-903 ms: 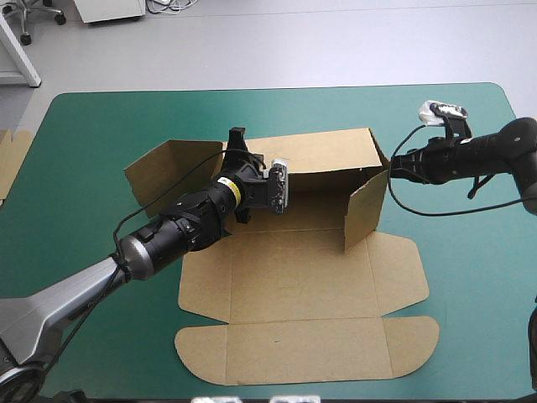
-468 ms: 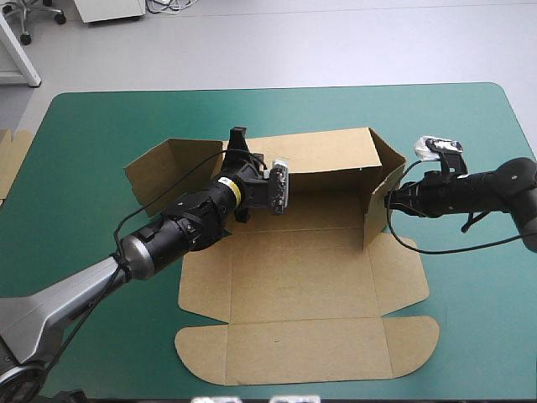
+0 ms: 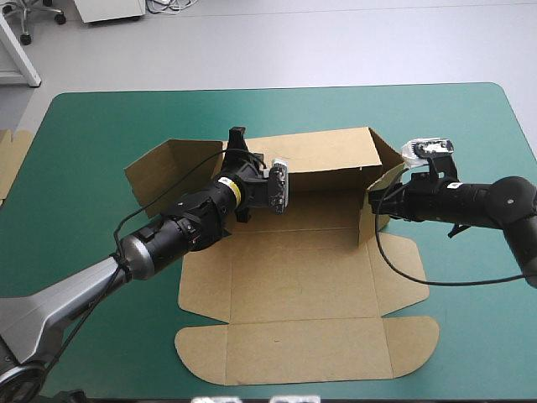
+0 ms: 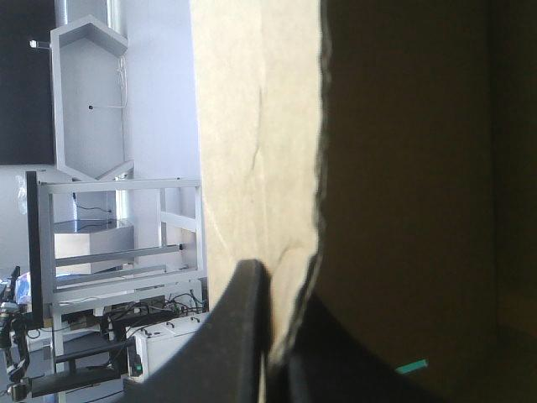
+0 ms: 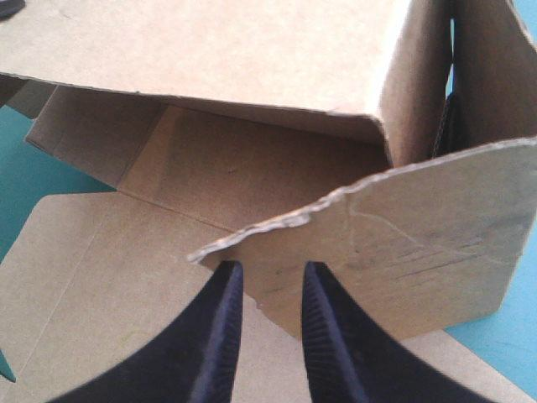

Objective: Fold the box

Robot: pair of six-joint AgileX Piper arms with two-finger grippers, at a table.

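Clamping the left pincer (image 4: 273, 281) all but closed on the back wall (image 3: 327, 151) of the brown box (image 3: 285, 277), the second finger sinking into shadow behind the board. Lying mid-way across the table (image 3: 101, 126), base and lid flat. Touching the raised side flap (image 5: 403, 227) with the right pincer (image 5: 268, 273), fingers narrowly parted, gripping nothing.

Right jaws shifted leftward, nearer; box (image 3: 294, 277) right flap (image 5: 419, 227) tilted inward
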